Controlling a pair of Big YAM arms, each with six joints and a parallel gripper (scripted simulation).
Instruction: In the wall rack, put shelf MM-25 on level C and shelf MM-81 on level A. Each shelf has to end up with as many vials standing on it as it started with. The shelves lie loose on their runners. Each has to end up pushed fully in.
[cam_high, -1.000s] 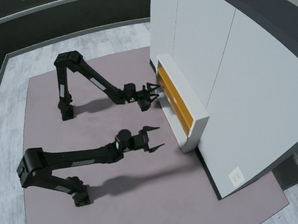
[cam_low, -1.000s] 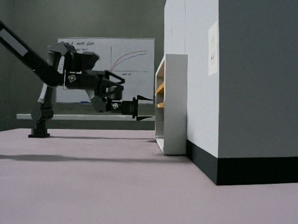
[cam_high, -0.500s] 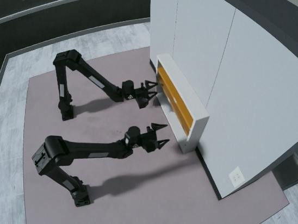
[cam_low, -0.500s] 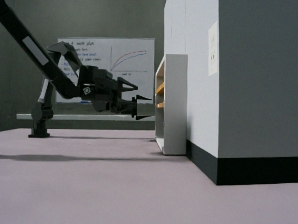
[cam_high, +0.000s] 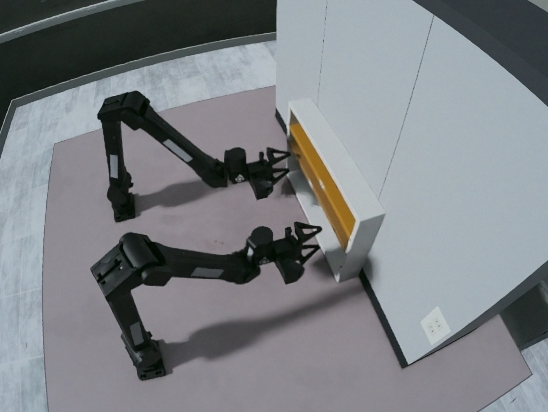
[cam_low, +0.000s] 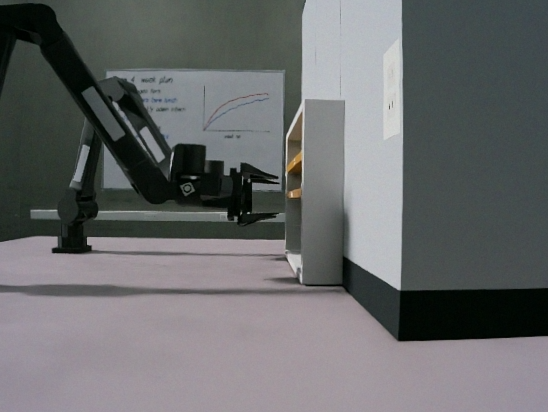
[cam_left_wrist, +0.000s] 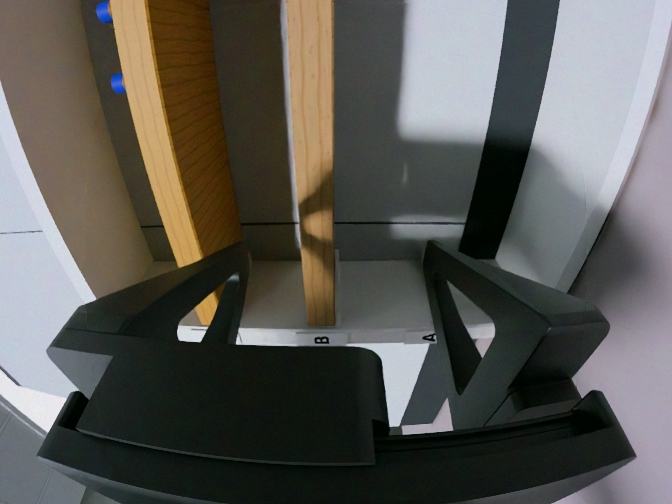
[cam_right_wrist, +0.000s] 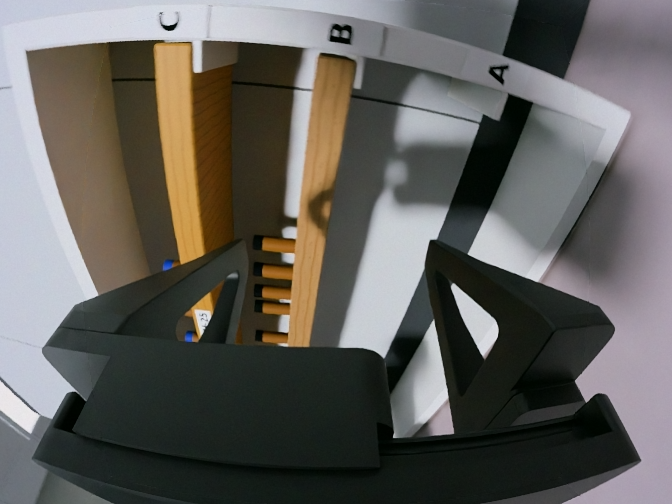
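The left claw (cam_high: 288, 163) (cam_left_wrist: 336, 253) and right claw (cam_high: 319, 237) (cam_low: 277, 198) (cam_right_wrist: 336, 251) stand apart, before shelf MM-81 (cam_high: 336, 220) (cam_low: 295, 194) (cam_left_wrist: 314, 135) (cam_right_wrist: 328, 108), below shelf MM-25 (cam_high: 325, 175) (cam_low: 295, 164) (cam_left_wrist: 135, 81) (cam_right_wrist: 176, 135). Uneven pulling could twist it, and the black-capped vials (cam_right_wrist: 277, 271) may topple.

Black letters C (cam_right_wrist: 168, 21), B (cam_left_wrist: 321, 339) (cam_right_wrist: 341, 33) and A (cam_left_wrist: 428, 337) (cam_right_wrist: 497, 73) on the rack's white uprights, partial "25" label (cam_right_wrist: 202, 323) on the upper shelf (cam_right_wrist: 181, 162), "4 week plan" on whiteboard (cam_low: 240, 160)
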